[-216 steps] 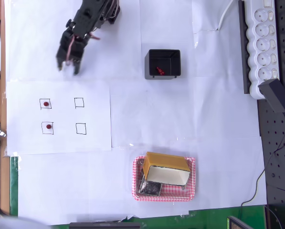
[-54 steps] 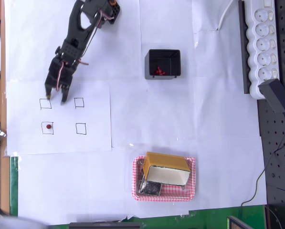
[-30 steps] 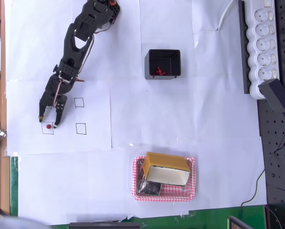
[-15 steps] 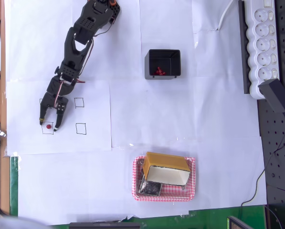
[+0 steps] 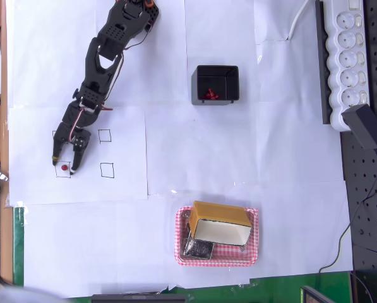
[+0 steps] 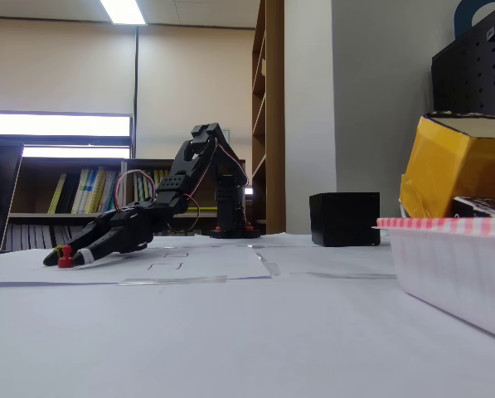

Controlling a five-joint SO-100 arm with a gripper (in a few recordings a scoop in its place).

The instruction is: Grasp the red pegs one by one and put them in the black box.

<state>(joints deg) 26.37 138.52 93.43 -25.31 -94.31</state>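
Since about seven seconds ago: peg count on the paper is down from two to one. The far-left square is now bare, and the red cluster in the box [image 5: 215,84] is looking fuller, so one more peg is delivered. Judgement: this is the last peg; one grasp and one carry are remaining.

Over the last second the gripper [image 5: 64,165] is settling lower over the near-left square, fingertips creeping in around the peg [image 5: 63,167]. In the past half second the move is slight.

Fingers are standing apart, one tip on each side of the peg, not yet clamped on it. In the fixed view the peg [image 6: 65,257] is standing upright on the paper between the fingers [image 6: 83,258], at bench level.

Arm pose: stretched long from its base at the far side of the bench, reaching toward the near left, links nearly in line, wrist pitched down so the fingers are lying low and almost flat along the paper. The box is sitting well apart, to the right.
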